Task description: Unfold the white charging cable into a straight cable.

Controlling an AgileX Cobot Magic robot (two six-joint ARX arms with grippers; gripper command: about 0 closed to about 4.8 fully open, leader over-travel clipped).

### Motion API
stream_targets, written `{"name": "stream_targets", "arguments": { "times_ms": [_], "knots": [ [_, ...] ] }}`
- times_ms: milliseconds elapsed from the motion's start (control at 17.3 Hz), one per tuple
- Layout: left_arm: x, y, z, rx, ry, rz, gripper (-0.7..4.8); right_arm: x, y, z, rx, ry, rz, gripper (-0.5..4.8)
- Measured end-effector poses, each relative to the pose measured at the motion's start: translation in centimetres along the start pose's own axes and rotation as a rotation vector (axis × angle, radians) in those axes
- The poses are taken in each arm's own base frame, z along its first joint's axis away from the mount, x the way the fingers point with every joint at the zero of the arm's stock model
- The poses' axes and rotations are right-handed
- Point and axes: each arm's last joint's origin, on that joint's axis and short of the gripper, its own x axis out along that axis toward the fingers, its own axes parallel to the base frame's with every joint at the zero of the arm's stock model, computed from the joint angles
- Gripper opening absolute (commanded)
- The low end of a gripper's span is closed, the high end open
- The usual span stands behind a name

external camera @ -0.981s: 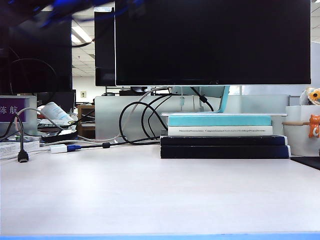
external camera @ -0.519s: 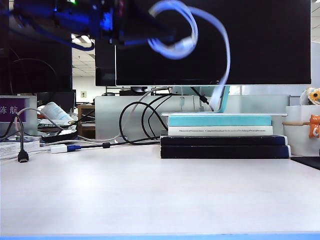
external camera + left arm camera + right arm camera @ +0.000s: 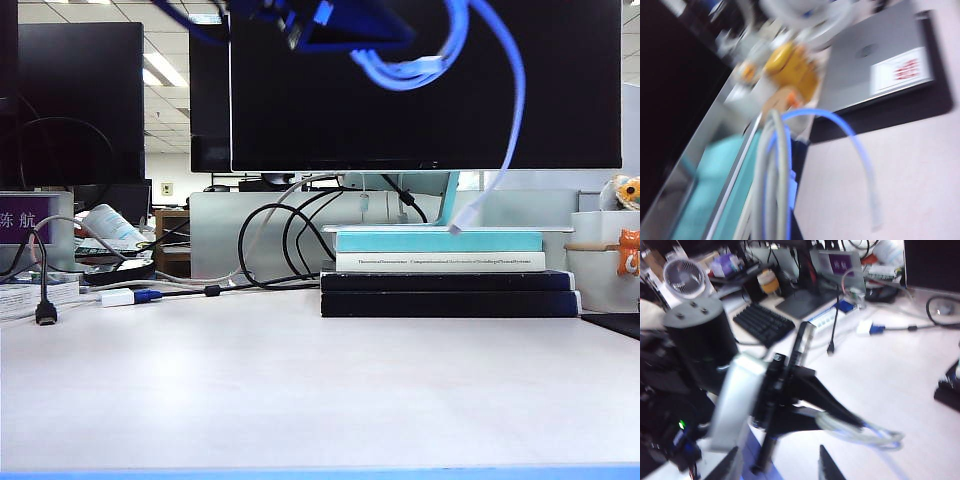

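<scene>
Left wrist view is heavily blurred: the left gripper's own fingers cannot be made out there, only strands of the white charging cable (image 3: 776, 165) running out of frame and one free end curving down over the counter (image 3: 890, 165). In the exterior view the left gripper (image 3: 400, 40) sits at the upper edge, partly cut off and smeared; its fingers are closed on the bundled cable (image 3: 415, 68), held high in front of the monitor (image 3: 425, 85). One loose length hangs down, its small plug reaching the top of the book stack (image 3: 440, 262).

The right gripper (image 3: 777, 465) appears only in its wrist view as two dark fingertips (image 3: 827, 467) at the frame edge, spread apart with nothing between them, just beside the left arm's dark body.

Compared with half a second ago, the left gripper and coil have shifted right across the monitor, and the hanging end now reaches lower and further right.

The cable is thin, glossy and looped; the counter is pale and matt.
</scene>
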Motion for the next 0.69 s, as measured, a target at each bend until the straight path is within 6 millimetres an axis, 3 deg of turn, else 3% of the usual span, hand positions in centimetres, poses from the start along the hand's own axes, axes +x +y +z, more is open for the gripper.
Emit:
{"name": "stream_targets", "arguments": {
  "times_ms": [231, 462, 692],
  "knots": [
    [-3.0, -0.6, 1.4, 0.099, -0.011, -0.142, -0.06, -0.2, -0.2, -1.9, -0.094, 0.170, -0.019, 1.20],
    [-3.2, -3.1, 1.9, 0.148, 0.024, -0.320, -0.06, 0.4, -0.6, -2.5, -0.069, 0.242, 0.032, 1.21],
    [-3.0, -5.3, 3.4, 0.340, 0.089, -0.334, -0.06, 0.5, -0.5, -2.8, -0.046, 0.271, 0.109, 1.21]
  ]
}}
